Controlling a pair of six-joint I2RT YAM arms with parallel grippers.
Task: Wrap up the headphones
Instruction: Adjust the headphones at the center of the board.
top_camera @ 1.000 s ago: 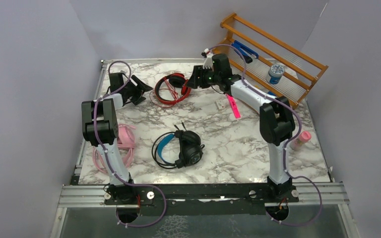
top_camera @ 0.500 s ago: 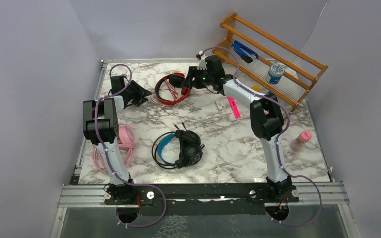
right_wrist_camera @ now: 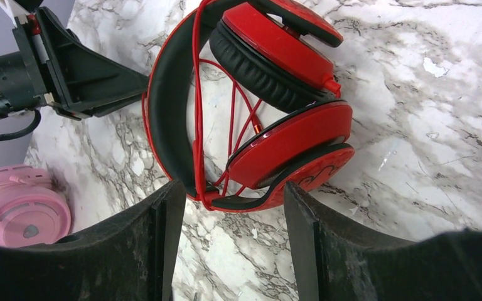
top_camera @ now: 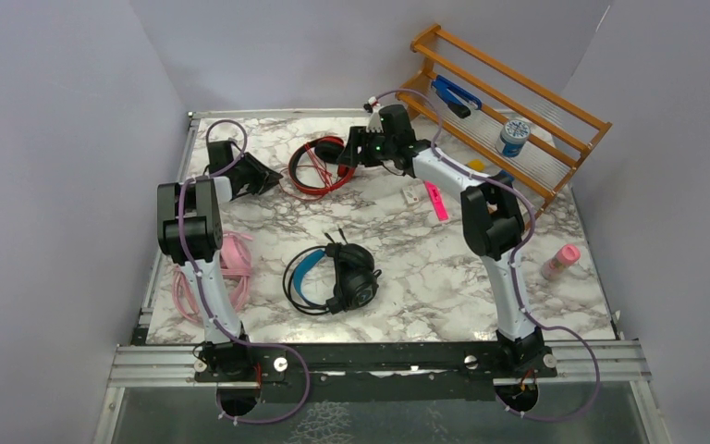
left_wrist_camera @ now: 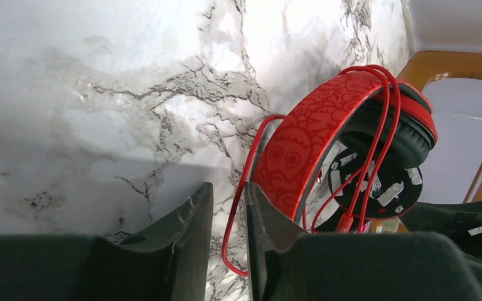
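Note:
The red headphones (top_camera: 319, 162) lie at the back of the marble table, with their thin red cable looped around them. My left gripper (top_camera: 273, 171) sits at their left side. In the left wrist view its jaws (left_wrist_camera: 228, 194) stand narrowly apart with a loop of red cable (left_wrist_camera: 237, 207) between them, beside the patterned red headband (left_wrist_camera: 301, 147). My right gripper (top_camera: 349, 153) is open at the right side. Its fingers (right_wrist_camera: 232, 191) flank the lower end of the folded earcups (right_wrist_camera: 276, 63). The pink headphones (top_camera: 226, 264) lie near the left arm and the black-and-blue headphones (top_camera: 337, 276) at the centre.
A wooden rack (top_camera: 508, 111) stands at the back right with a blue-lidded bottle (top_camera: 515, 137) on it. A pink marker (top_camera: 435, 200), a small white piece (top_camera: 411, 196) and a pink bottle (top_camera: 561, 262) lie on the right half. Grey walls enclose the table.
The left gripper's jaws have narrowed around the red cable. The right gripper has shifted a little left, closer to the red headphones.

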